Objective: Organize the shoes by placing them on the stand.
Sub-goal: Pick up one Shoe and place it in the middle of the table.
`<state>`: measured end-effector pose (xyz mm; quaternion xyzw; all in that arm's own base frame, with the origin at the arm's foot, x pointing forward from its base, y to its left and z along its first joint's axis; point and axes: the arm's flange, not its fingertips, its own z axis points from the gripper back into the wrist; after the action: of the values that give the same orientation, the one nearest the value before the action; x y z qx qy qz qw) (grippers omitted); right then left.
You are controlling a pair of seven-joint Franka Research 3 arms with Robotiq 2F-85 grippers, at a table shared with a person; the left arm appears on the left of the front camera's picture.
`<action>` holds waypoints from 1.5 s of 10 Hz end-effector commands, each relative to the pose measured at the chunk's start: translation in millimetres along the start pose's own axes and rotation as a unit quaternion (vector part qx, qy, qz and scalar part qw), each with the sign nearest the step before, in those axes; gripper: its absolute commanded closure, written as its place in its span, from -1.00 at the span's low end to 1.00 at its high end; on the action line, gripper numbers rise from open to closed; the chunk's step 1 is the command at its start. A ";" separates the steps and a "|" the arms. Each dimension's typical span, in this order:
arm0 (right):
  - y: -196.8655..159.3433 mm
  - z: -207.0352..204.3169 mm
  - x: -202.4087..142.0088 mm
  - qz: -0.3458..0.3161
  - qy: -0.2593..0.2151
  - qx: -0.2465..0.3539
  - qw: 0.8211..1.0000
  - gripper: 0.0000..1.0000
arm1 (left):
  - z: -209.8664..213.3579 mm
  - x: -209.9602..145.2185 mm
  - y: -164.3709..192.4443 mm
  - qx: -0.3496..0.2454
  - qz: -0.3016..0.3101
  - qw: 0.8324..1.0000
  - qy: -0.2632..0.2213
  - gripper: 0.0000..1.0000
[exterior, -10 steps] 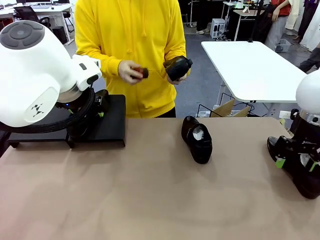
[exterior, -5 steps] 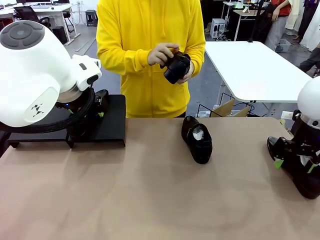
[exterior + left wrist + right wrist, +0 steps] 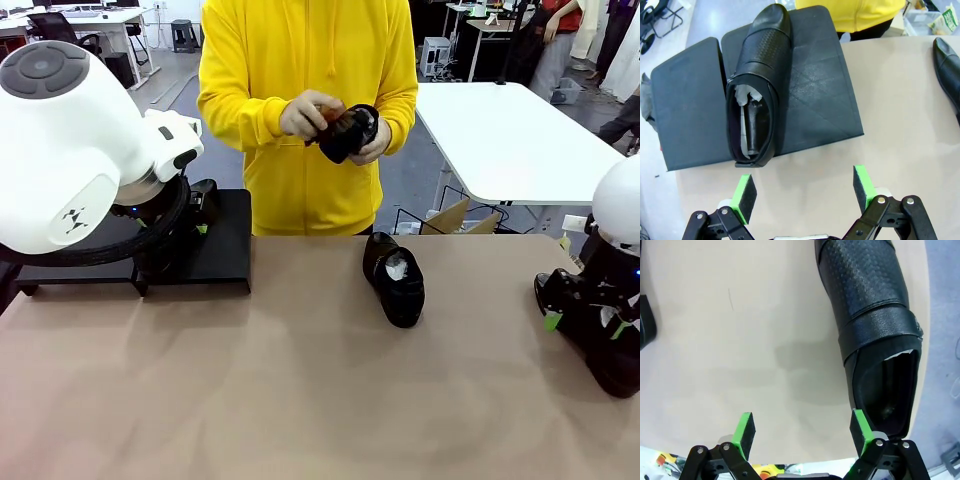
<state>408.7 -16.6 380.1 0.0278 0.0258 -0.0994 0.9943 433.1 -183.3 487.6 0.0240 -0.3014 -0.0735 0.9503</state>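
One of the shoes (image 3: 760, 85), glossy black with white paper inside, lies on the matte-black stand (image 3: 825, 90). My left gripper (image 3: 804, 190) hovers open just in front of the stand's near edge, holding nothing. A second shoe (image 3: 395, 278) rests mid-table. A third shoe (image 3: 875, 325) lies at the table's right edge; my right gripper (image 3: 802, 432) is open beside its heel, with the right pad (image 3: 860, 432) close to the heel's rim. The person in a yellow hoodie holds another black shoe (image 3: 345, 130) in both hands above the far edge.
My left arm's large white housing (image 3: 70, 150) blocks much of the stand (image 3: 225, 245) in the front view. A white table (image 3: 500, 130) stands behind on the right, with cardboard boxes (image 3: 455, 218) below it. The brown tabletop (image 3: 300, 390) is bare at the front.
The person has stepped slightly right and brought both hands together on the held shoe, keeping it at about the same height. Both grippers stay open; the right arm has barely shifted.
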 end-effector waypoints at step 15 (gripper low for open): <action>-14.1 -30.7 30.5 0.138 -0.005 -0.034 0.990 -1.00 | -0.3 1.8 -1.7 0.010 0.005 1.000 -0.004 -1.00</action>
<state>429.4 -31.3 352.1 -0.0197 0.0319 0.0270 0.9989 433.1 -183.4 487.7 0.0240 -0.3015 -0.0736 0.9503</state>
